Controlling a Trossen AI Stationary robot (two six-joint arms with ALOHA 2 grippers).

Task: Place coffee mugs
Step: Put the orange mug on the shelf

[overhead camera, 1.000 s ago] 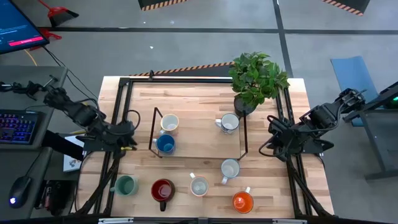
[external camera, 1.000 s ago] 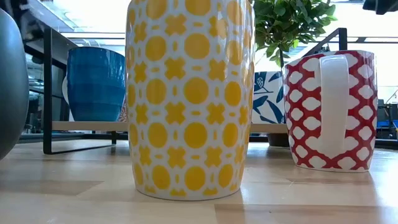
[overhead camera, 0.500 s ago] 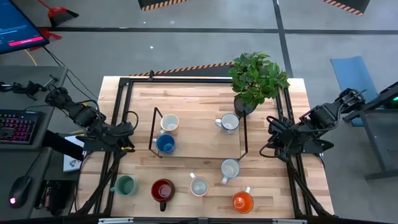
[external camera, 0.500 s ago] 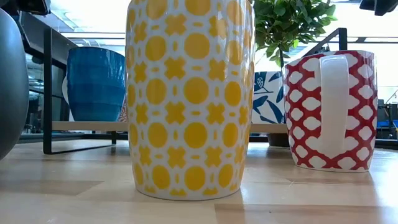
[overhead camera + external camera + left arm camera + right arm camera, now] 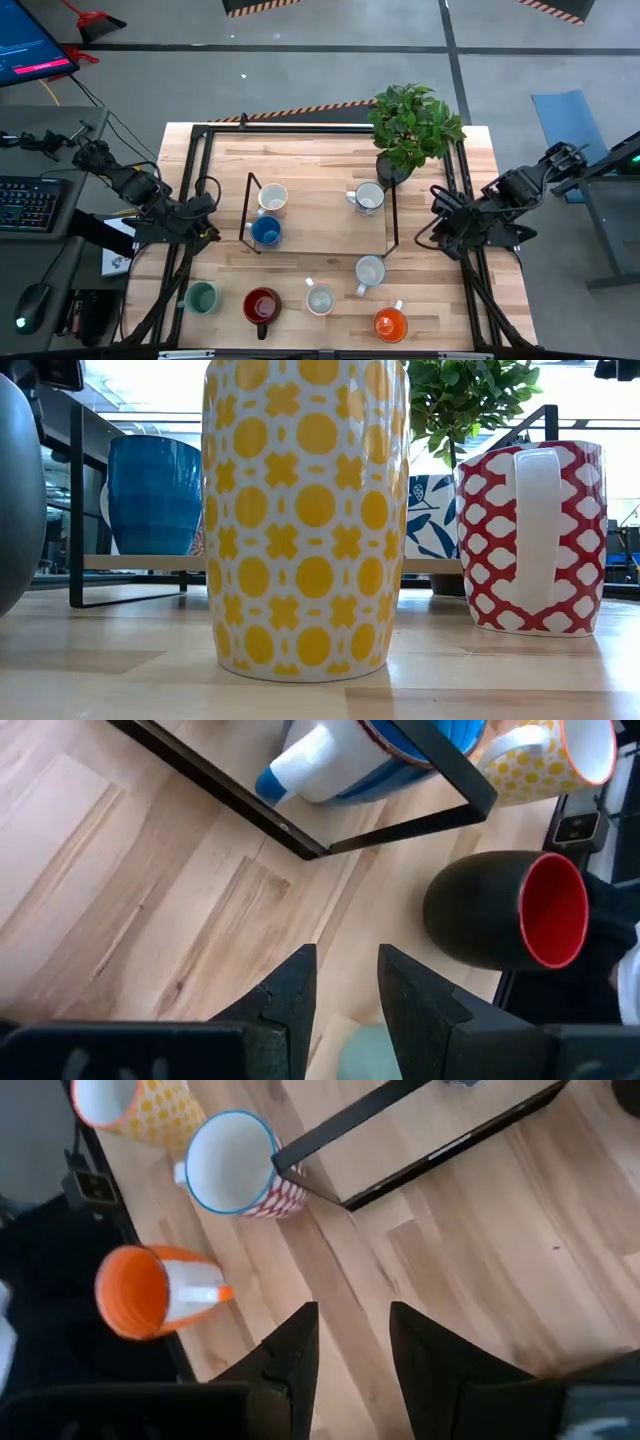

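Eight mugs show in the high view. A cream mug (image 5: 272, 197), a blue mug (image 5: 266, 231) and a white mug (image 5: 369, 197) stand on a black-framed wooden rack (image 5: 320, 222). On the table nearer stand a teal mug (image 5: 203, 298), a dark mug with a red inside (image 5: 262, 305), a yellow-patterned mug (image 5: 320, 298), a red-patterned mug (image 5: 370, 270) and an orange mug (image 5: 390, 323). My left gripper (image 5: 207, 225) (image 5: 345, 960) hovers at the table's left edge beside the rack, slightly open and empty. My right gripper (image 5: 437, 218) (image 5: 352, 1315) hovers at the right edge, slightly open and empty.
A potted plant (image 5: 410, 130) stands at the rack's far right corner. A black metal frame (image 5: 200, 130) runs round the table's edges. Bare wood lies between the rack and the near row of mugs, and beyond the rack toward the far edge.
My left arm has turned a little at the wrist; its gripper now shows at the upper left of the low view. The mugs have stayed where they were.
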